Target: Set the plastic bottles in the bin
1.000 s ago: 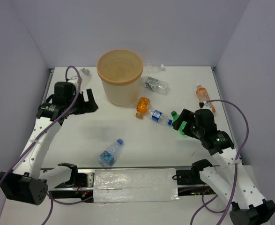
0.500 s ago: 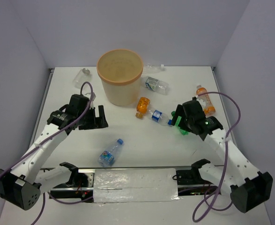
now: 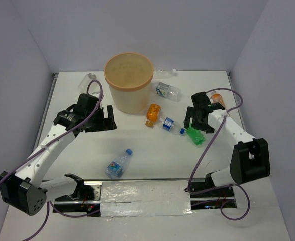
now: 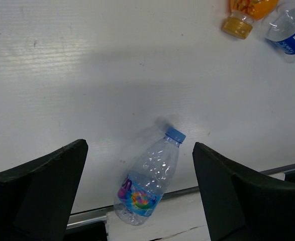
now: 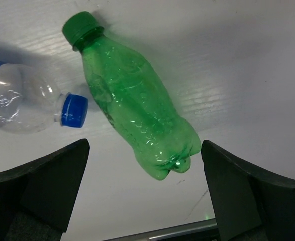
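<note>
While both arms hang above the white surface (image 3: 147, 150), neither one holds anything. The left fingers (image 4: 36, 196) are spread wide, and in the wrist view a clear blue-capped bottle (image 4: 148, 183) lies on its side in the gap between them, down on the surface near the front edge. The right fingers (image 5: 41, 186) are spread just as wide, one on each side of the green bottle (image 5: 137, 113), which lies flat on the surface. Neither finger touches it. A clear blue-labelled bottle (image 5: 21, 105) lies with its blue cap just beside the green one's shoulder (touching or not, I cannot tell).

The bin (image 3: 129, 100) stands upright at the far middle, well apart from both pairs of fingers. Every bottle in view lies outside it — an orange bottle (image 3: 153, 113) near its right side, a second orange bottle (image 3: 216, 98) half hidden behind the right arm, a labelled clear bottle (image 3: 167, 91) to the bin's right, a white-capped clear bottle (image 3: 165, 73) behind that, and another clear bottle (image 3: 89, 79) at the far left.
</note>
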Available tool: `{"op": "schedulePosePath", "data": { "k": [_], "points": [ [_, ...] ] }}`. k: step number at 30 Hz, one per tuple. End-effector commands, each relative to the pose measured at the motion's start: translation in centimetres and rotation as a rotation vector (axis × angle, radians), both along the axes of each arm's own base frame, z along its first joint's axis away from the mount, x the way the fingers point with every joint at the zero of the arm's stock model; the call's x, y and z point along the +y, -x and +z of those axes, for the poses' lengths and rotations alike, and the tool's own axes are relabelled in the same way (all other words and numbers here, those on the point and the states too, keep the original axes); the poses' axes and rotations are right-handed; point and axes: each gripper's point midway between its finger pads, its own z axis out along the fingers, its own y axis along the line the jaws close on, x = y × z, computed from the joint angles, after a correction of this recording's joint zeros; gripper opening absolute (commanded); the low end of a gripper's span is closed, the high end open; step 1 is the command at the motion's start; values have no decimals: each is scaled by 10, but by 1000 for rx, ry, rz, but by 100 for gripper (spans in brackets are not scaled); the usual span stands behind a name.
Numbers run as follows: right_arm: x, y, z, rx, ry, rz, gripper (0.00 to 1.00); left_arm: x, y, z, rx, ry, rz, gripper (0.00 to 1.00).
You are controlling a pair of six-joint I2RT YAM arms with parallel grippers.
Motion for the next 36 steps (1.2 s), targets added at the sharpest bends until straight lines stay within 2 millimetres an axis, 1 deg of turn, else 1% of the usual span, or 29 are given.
{"op": "schedulePosePath", "data": {
  "k": [1, 4, 5, 8, 10, 11, 13, 14, 15, 16, 17, 18, 19, 21, 23, 24, 25, 26, 27, 28, 29, 30, 31, 32, 33, 34, 35, 36],
  "points": [
    [-5, -5, -4, 40, 13, 27, 100, -2, -13, 18, -67, -14, -17, 100],
    [-7, -6, -18, 77, 15, 22, 99, -2, -16, 17, -66, -25, -31, 100],
    [-7, -5, -26, 106, 19, 26, 98, -1, -15, 18, -62, -35, -31, 100],
    [-4, -5, -40, 145, 0, 30, 95, 7, -17, 15, -62, -81, -18, 99],
    [-2, -8, -45, 147, -14, 24, 92, 12, -18, 14, -72, -106, -6, 99],
    [-3, -7, -51, 169, -11, 12, 91, 14, -18, 11, -68, -115, -1, 100],
    [-4, -9, -54, 178, -4, 1, 85, 15, -19, 7, -49, -125, 9, 100],
    [-5, -9, -56, 183, 6, -4, 83, 15, -21, 10, -47, -126, 16, 99],
    [-8, -8, -59, 194, 19, -13, 77, 14, -21, 7, -27, -128, 21, 99],
    [-10, -8, -59, 194, 25, -23, 73, 14, -20, 7, -13, -131, 25, 99],
    [-11, -8, -58, 190, 35, -29, 71, 14, -22, 10, -19, -129, 30, 100],
    [-12, -8, -55, 186, 41, -30, 65, 14, -23, 11, -18, -129, 39, 100],
    [-13, -8, -51, 176, 42, -35, 64, 14, -25, 14, -27, -128, 48, 100],
    [-14, -12, -35, 135, 43, -41, 62, 16, -28, 19, -44, -126, 62, 100],
    [-13, -12, -19, 113, 54, -26, 61, 10, -29, 32, -52, -98, 42, 100],
    [-10, -20, -3, 72, 49, -20, 61, 7, -29, 35, -42, -89, 35, 100],
    [-8, -23, 13, 36, 42, -13, 61, 3, -33, 49, -66, -73, 29, 100],
    [-6, -22, 24, 28, 40, -9, 61, 3, -31, 52, -55, -72, 28, 100],
    [1, -34, 50, -40, 19, 2, 61, 2, -33, 57, -55, -68, 31, 100],
    [15, -41, 82, -108, -10, 34, 61, 2, -36, 69, -74, -62, 34, 99],
    [14, -36, 82, -95, -8, 31, 61, 1, -37, 76, -86, -56, 33, 99],
    [33, -46, 114, -171, -26, 78, 62, -4, -37, 79, -83, -43, 6, 100],
    [41, -52, 126, -189, -17, 95, 62, -7, -39, 88, -99, -29, -5, 99],
    [52, -60, 159, -247, -37, 111, 62, -8, -39, 87, -85, -30, -9, 99],
    [70, -62, 172, -271, -50, 151, 62, -8, -41, 89, -87, -32, -1, 99],
    [84, -72, 176, -271, -62, 169, 62, -7, -43, 95, -96, -34, 8, 100],
    [100, -83, 216, -367, -105, 191, 62, -5, -44, 94, -88, -40, 22, 100],
    [121, -86, 230, -399, -134, 231, 62, -4, -46, 94, -96, -45, 30, 99]
  ]
}}
